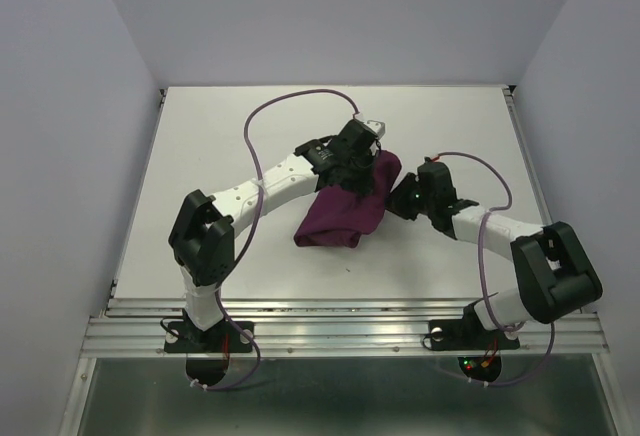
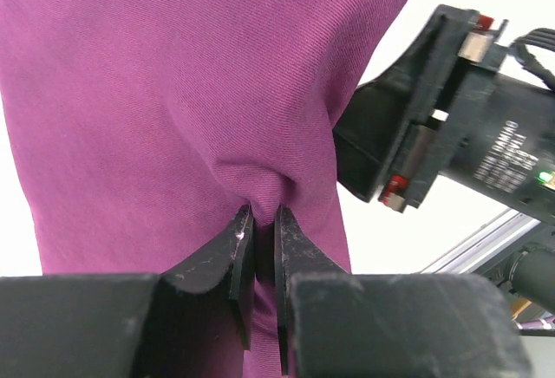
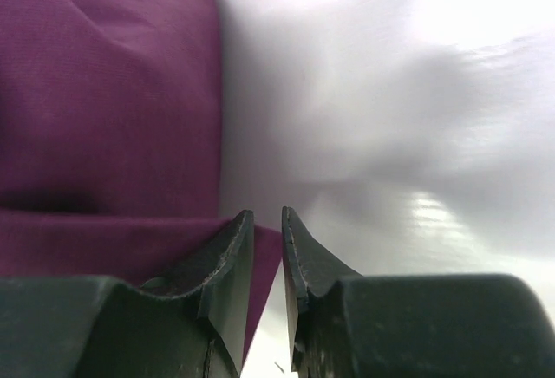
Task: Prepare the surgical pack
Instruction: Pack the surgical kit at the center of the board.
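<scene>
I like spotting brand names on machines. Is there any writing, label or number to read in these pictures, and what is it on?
None can be read.
White print on the right arm's black wrist housing: too blurred to read.
On the purple cloth: no writing shows.

Whole thing sits on a plain white table (image 1: 200,146) boxed in by three pale lavender-grey walls, one across 12 o'clock (image 1: 340,16), one down the 9 o'clock side (image 1: 60,156) and one down the 3 o'clock side (image 1: 600,106). At 6 o'clock the tabletop ends in a ribbed aluminium rail (image 1: 340,331) running the full width, with a dull grey-green panel (image 1: 350,396) below it, and a thinner silver strip (image 1: 528,161) lines the 3 o'clock edge. Lighting's soft and even, just faint blurry shadows on the white surface, plus a pale glare patch toward 3 o'clock in the right wrist view.
</scene>
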Motion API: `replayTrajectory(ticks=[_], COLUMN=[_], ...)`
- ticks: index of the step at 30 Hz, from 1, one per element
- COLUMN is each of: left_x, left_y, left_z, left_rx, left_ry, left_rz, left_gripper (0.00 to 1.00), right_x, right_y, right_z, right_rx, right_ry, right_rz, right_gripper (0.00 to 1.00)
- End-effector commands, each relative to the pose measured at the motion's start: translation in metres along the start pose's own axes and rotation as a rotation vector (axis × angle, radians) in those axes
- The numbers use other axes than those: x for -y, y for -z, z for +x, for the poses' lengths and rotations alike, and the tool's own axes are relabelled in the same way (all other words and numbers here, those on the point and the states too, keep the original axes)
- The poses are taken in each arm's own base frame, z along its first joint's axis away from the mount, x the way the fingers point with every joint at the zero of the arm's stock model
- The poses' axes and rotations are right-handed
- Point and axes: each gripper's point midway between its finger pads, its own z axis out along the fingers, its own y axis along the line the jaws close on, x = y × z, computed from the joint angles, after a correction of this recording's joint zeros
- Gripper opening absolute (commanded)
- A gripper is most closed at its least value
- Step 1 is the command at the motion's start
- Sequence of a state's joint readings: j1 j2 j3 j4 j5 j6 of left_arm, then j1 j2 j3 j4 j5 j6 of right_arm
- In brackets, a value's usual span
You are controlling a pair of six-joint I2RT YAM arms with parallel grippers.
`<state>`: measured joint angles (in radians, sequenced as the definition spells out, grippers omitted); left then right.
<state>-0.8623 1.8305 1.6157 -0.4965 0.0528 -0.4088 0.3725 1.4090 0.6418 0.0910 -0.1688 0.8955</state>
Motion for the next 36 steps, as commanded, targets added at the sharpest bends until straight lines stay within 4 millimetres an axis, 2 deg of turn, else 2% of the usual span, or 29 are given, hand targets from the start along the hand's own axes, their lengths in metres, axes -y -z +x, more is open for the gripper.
replayTrajectory(ticks=[1, 5, 10, 14, 17, 18, 23, 29, 36], left_x=[0.032, 0.033, 0.029, 0.024, 0.018, 0.015, 0.015, 0.007, -0.006], left_y=[0.04, 0.042, 0.039, 0.03, 0.018, 0.013, -0.011, -0.046, -0.08], left_z=[-0.046, -0.049, -0.053, -0.057, -0.057, -0.057, -0.057, -0.056, -0.051], left_rx=[0.173, 0.182, 0.189, 0.19, 0.189, 0.189, 0.185, 0.163, 0.129], left_ry=[0.012, 0.018, 0.043, 0.105, 0.154, 0.182, 0.282, 0.353, 0.386], left_rz=[0.131, 0.137, 0.131, 0.115, 0.104, 0.088, 0.092, 0.056, 0.026], left_gripper=[0.0, 0.0, 0.0, 0.0, 0.0, 0.0, 0.0, 0.0, 0.0], right_x=[-0.032, -0.039, -0.049, -0.041, -0.031, -0.021, -0.01, 0.014, 0.028], right_y=[-0.009, -0.022, -0.024, -0.026, -0.024, -0.024, -0.022, -0.03, -0.028], right_z=[-0.012, -0.009, -0.012, -0.007, -0.004, -0.002, -0.007, 0.007, 0.011], right_rx=[0.014, -0.024, -0.024, -0.032, -0.021, -0.006, 0.046, 0.007, 0.015], right_ry=[-0.037, -0.06, -0.084, -0.094, -0.112, -0.125, -0.147, -0.16, -0.142], right_rz=[-0.142, -0.179, -0.217, -0.199, -0.17, -0.141, -0.1, -0.014, 0.027], right_gripper=[0.25, 0.24, 0.23, 0.23, 0.23, 0.23, 0.24, 0.24, 0.24])
